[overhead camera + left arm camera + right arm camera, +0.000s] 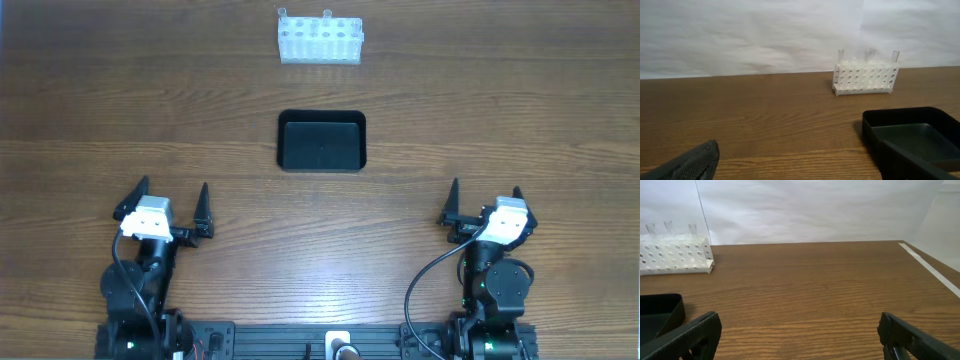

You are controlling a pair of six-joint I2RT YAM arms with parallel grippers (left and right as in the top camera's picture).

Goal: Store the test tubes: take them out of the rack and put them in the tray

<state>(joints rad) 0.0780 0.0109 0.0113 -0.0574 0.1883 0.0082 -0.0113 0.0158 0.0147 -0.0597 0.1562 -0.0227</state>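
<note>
The table (540,100) carries the black tray (321,145) midway between the arms. The white rack (320,50) sits straight beyond the tray, its long axis running across the table. 3 test tubes (895,54) stand upright in it. The left tool (173,190) and right tool (486,190) are both spread and empty, well short of the rack and, by my judgement, about equally far from it.

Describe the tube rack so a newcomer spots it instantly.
On the wooden table, look beyond the black tray at its centre, toward the far side. The rack stands there: white, perforated, with clear test tubes sticking up, unlike the low dark tray.
</note>
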